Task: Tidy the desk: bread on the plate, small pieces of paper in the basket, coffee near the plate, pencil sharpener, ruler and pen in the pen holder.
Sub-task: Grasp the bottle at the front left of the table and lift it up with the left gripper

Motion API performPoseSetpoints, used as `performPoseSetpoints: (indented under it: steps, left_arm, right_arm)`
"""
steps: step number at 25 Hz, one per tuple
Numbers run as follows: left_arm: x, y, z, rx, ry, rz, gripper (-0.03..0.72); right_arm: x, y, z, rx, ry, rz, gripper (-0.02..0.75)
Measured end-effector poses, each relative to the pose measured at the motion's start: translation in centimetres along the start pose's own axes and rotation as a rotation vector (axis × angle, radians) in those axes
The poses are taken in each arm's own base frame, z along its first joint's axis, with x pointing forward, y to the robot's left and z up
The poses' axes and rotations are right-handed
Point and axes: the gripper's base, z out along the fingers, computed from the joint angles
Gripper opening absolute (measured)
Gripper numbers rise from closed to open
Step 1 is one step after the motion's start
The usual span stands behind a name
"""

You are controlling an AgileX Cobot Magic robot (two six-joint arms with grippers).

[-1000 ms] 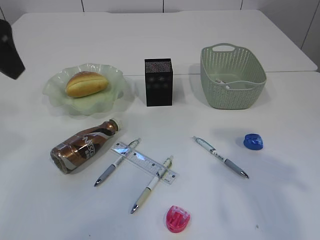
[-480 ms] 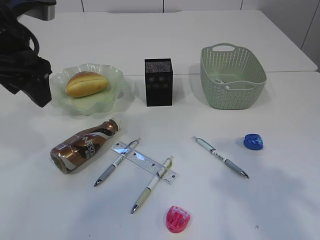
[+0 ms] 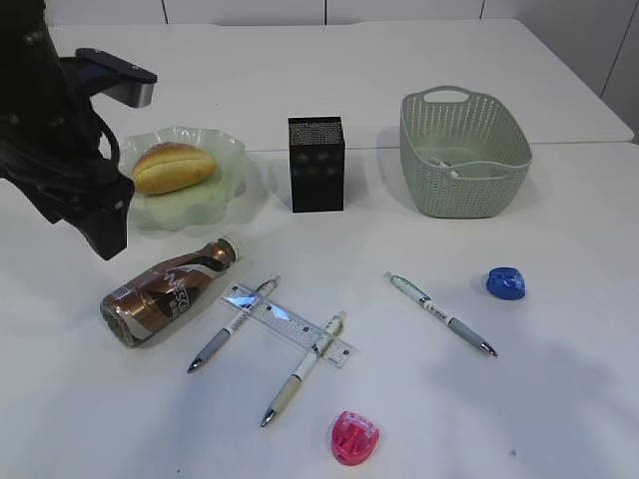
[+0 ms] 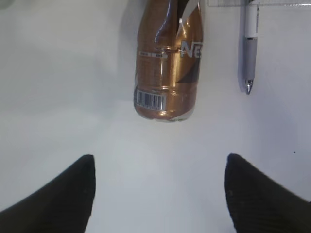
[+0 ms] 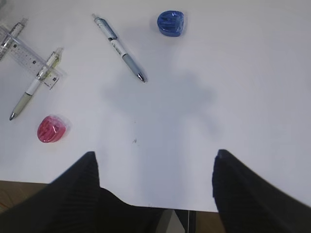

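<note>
The bread (image 3: 172,166) lies on the green plate (image 3: 222,192). The brown coffee bottle (image 3: 170,289) lies on its side in front of the plate; it also shows in the left wrist view (image 4: 167,73). My left gripper (image 3: 106,236) (image 4: 159,160) is open and empty, above the table just behind the bottle's base. The ruler (image 3: 290,324) lies on top of two pens (image 3: 235,321) (image 3: 303,367). A third pen (image 3: 439,312), a blue sharpener (image 3: 505,282) and a pink sharpener (image 3: 354,437) lie on the table. My right gripper (image 5: 155,155) is open and empty over the table's front edge.
The black pen holder (image 3: 317,165) stands at the back centre. The green basket (image 3: 464,190) at the back right holds a piece of paper (image 3: 444,165). The right wrist view shows the blue sharpener (image 5: 170,23), the third pen (image 5: 119,47) and the pink sharpener (image 5: 51,129).
My left arm has come in from the left edge, moving right and down toward the coffee bottle. The objects on the table have not moved.
</note>
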Motion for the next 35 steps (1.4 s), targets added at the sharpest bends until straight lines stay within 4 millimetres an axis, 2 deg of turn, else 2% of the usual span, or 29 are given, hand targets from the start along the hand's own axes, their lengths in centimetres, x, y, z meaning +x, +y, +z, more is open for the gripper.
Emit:
performPoseSetpoints:
  steps: [4, 12, 18, 35]
  left_arm:
    - [-0.8, -0.1, 1.9, 0.023, 0.04, 0.009, 0.591]
    - [-4.2, 0.0, 3.2, 0.061, 0.007, 0.004, 0.596]
    - [-5.9, 0.1, 5.1, 0.078, 0.018, 0.004, 0.592]
    - [-7.2, -0.2, 9.6, 0.115, 0.086, 0.009, 0.585]
  right_arm:
    - [0.0, 0.0, 0.0, 0.0, 0.002, 0.0, 0.564]
    - [0.1, 0.0, 0.0, 0.0, 0.006, 0.0, 0.564]
    - [0.1, 0.0, 0.0, 0.0, 0.008, -0.007, 0.564]
    - [0.1, 0.0, 0.0, 0.004, 0.015, -0.023, 0.564]
